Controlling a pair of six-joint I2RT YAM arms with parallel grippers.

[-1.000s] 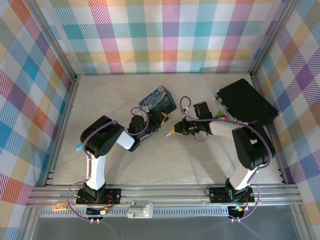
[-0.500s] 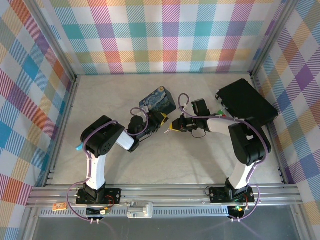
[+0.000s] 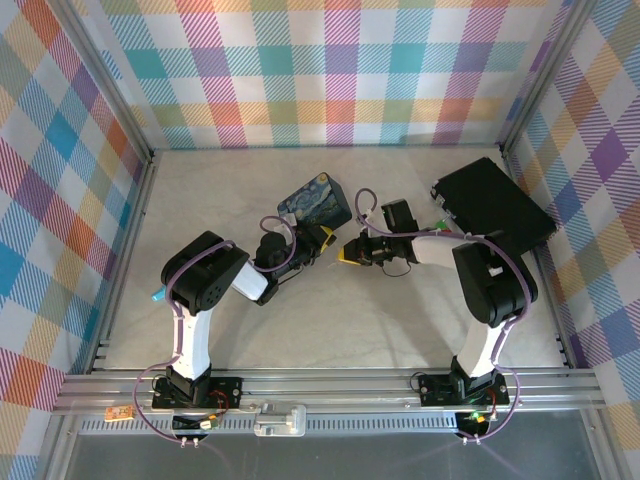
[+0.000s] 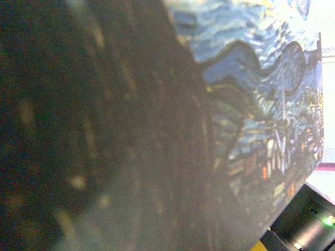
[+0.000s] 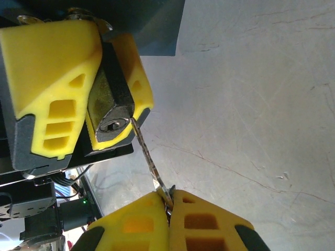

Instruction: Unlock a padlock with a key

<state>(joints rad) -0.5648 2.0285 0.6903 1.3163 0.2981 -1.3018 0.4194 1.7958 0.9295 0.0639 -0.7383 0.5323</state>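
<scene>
From above, the left gripper (image 3: 324,240) and right gripper (image 3: 347,255) nearly meet just beside the blue tin (image 3: 315,200). The left wrist camera shows that tin's painted surface close up. In the right wrist view, the left gripper clamps the padlock (image 5: 111,102); the right gripper pinches the key (image 5: 149,159), tip at the keyhole.

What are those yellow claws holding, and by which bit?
The left gripper clamps the padlock by its body; the right gripper pinches the key by its rear end, tip at the keyhole.
</scene>
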